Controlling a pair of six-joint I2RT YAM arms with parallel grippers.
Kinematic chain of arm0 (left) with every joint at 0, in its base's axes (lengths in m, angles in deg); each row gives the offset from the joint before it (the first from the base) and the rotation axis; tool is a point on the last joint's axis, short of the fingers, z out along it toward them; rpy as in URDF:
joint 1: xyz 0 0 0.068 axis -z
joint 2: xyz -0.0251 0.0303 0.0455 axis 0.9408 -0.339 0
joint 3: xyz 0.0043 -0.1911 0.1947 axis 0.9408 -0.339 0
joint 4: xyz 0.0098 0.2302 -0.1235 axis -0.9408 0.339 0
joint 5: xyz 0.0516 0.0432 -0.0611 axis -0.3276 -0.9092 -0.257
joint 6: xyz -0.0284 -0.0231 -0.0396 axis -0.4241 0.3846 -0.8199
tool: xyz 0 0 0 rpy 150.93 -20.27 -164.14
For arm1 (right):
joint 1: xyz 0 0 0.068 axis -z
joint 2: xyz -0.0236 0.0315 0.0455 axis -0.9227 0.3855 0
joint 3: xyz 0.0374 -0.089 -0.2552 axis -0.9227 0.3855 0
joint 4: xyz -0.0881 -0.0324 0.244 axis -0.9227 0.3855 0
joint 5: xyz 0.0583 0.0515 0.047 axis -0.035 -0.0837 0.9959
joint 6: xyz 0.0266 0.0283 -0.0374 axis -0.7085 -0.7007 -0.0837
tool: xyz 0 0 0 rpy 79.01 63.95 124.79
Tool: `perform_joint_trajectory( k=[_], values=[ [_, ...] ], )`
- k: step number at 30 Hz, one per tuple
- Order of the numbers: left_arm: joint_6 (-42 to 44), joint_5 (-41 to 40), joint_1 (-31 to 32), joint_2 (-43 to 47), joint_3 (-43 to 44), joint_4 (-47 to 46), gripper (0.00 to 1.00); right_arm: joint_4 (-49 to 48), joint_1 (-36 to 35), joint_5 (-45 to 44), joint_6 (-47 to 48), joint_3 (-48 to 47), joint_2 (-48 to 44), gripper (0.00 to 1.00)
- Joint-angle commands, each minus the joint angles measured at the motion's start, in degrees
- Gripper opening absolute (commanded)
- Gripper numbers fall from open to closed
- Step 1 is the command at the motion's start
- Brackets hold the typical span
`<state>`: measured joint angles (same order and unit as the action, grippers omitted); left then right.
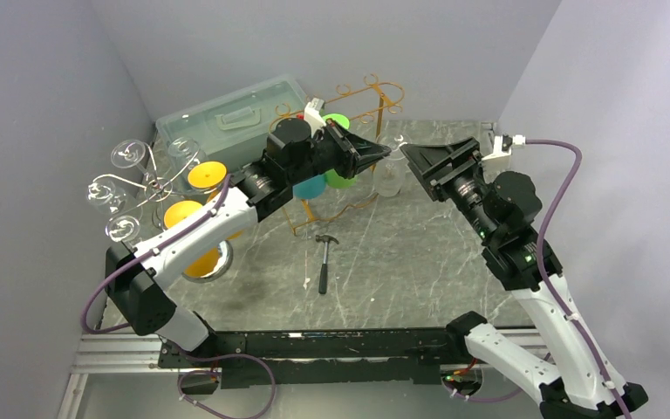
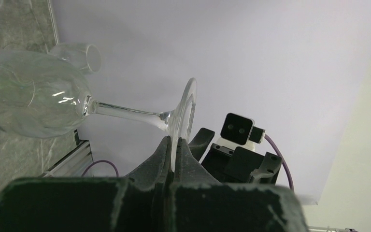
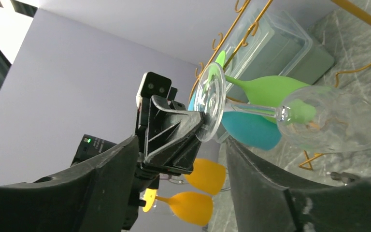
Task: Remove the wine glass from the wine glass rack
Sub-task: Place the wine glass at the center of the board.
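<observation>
- The wine glass (image 2: 34,99) is clear of the gold wine glass rack (image 1: 375,91). It hangs in the air above the table (image 1: 401,262), in the gap between the two arms and near the rack's front.
- The left gripper (image 2: 174,145) is clenched on the rim of the glass's foot and pinches the thin disc edge-on. The stem and bowl stick out past its tips, unsupported.
- The right gripper (image 1: 436,155) is released, with its jaws wide apart and nothing between them. It faces the foot from the other side, close by but apart from it.
- Green and blue glasses hang on the rack just behind the clear one, so the lift-off step looks done for this glass and the carry-away step is in hand.
- The next move, as I judge it, is for the left arm to draw the glass further from the rack's arms and the coloured glasses. It can then lower the glass to a bare patch of table away from the hammer (image 1: 324,259).
- A pinch on the foot's edge gives little hold against the weight of the bowl, so the move calls for a slow, steady wrist with no twist.
- The right arm should stay back, or take the stem only if the glass starts to tip.
</observation>
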<state>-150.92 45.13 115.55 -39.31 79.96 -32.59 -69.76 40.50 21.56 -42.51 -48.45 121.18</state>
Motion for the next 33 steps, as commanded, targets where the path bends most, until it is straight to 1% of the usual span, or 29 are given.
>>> perform_joint_trajectory(
  k=[1,5,8,12,18,23,26,28,31,33],
  values=[
    [-1.35,-1.48,0.29,3.68,0.23,-3.54,0.00,1.50,-0.33,-0.93,2.82,-0.78,-2.01,0.73],
    [-1.91,-1.80,0.34,4.04,-0.46,-4.01,0.00,3.52,-0.33,-1.59,4.44,-0.43,-3.30,0.83],
    [-2.18,-2.09,0.29,4.55,-0.90,-4.15,0.00,5.67,-0.31,-2.42,5.75,0.14,-4.63,0.88],
    [-2.25,-2.29,0.32,4.49,-0.65,-3.44,0.00,7.14,-0.30,-3.93,7.16,2.21,-7.06,0.92],
    [-3.01,-2.51,0.34,4.20,-0.62,-3.87,0.00,4.81,-0.24,-4.09,11.13,6.61,-8.72,0.99],
    [-3.59,-2.69,0.42,4.46,-0.59,-4.29,0.00,0.95,0.95,-2.38,15.12,8.55,-6.96,1.00],
    [-3.44,-2.80,0.40,4.64,0.18,-3.93,0.00,-1.66,5.25,4.10,15.71,8.73,-4.74,1.00],
    [-3.60,-2.76,0.46,4.65,0.51,-4.10,0.00,-4.82,10.97,10.77,14.29,10.29,-3.86,1.00],
    [-3.91,-2.63,0.59,4.74,1.00,-4.10,0.00,-11.51,21.54,23.49,9.78,13.90,-3.04,1.00],
    [-4.04,-2.64,0.60,4.58,1.71,-4.03,0.00,-14.09,25.37,28.06,8.41,15.30,-2.55,1.00]
  ],
)
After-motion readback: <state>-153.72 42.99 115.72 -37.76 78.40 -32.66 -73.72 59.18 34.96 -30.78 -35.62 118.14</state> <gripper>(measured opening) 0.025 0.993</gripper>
